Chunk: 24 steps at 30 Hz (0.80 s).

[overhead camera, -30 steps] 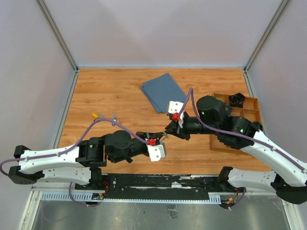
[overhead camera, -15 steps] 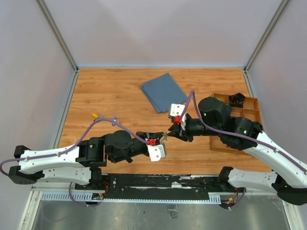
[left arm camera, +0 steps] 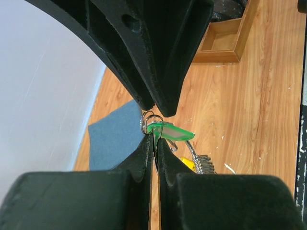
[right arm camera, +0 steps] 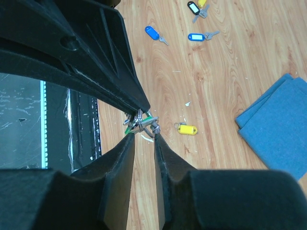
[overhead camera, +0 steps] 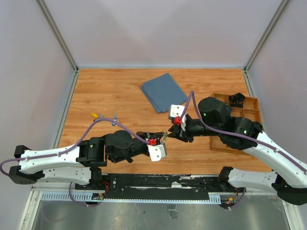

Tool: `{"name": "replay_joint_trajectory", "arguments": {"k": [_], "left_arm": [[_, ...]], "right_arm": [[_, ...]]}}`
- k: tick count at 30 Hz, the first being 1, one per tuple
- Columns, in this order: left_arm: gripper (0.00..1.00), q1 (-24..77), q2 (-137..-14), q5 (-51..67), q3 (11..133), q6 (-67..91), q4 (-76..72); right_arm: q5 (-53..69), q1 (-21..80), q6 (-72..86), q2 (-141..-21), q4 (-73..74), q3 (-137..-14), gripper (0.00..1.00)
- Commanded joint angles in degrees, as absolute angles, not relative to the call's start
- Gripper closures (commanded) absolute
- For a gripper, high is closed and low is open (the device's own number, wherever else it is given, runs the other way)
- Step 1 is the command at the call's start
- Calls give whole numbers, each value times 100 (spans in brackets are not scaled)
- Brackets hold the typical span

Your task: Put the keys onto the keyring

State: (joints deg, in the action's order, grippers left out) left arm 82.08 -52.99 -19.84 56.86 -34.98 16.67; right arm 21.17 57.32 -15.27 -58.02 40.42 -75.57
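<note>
My left gripper (overhead camera: 162, 138) is shut on the thin silver keyring (left arm camera: 146, 120) and holds it above the table. A key with a green tag (left arm camera: 172, 132) hangs at the ring, with a short chain (left arm camera: 204, 164) trailing off. My right gripper (overhead camera: 170, 134) faces it tip to tip. In the right wrist view its jaws (right arm camera: 143, 132) stand narrowly parted, the tips beside the ring (right arm camera: 140, 119) and the green tag (right arm camera: 128, 129). A yellow-tagged key (right arm camera: 187, 130) lies on the table below. Two blue-tagged keys (right arm camera: 151, 32) (right arm camera: 195, 37) and a dark grey one (right arm camera: 193, 7) lie further off.
A folded blue cloth (overhead camera: 163, 91) lies at the back centre. A wooden compartment tray (overhead camera: 254, 103) stands at the right with a black item (overhead camera: 236, 99) in it. Loose keys (overhead camera: 96, 115) lie at the left of the wooden table.
My right gripper has moved a little right and down, still close to the left gripper's tips. The left arm has held still with the ring.
</note>
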Motion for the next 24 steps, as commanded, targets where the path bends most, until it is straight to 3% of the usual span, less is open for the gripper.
{"name": "replay_joint_trajectory", "arguments": {"k": [1,24], "left_arm": [[99,8183,-5309,-2004,5897,-3584,1490],[99,8183,-5370,-1946,5871,-3591,1441]], "right_arm": [[1994,5678,-1603,-5801,3766,-7652,76],[1915,5678,-1619,-5624,3479,-7564,80]]}}
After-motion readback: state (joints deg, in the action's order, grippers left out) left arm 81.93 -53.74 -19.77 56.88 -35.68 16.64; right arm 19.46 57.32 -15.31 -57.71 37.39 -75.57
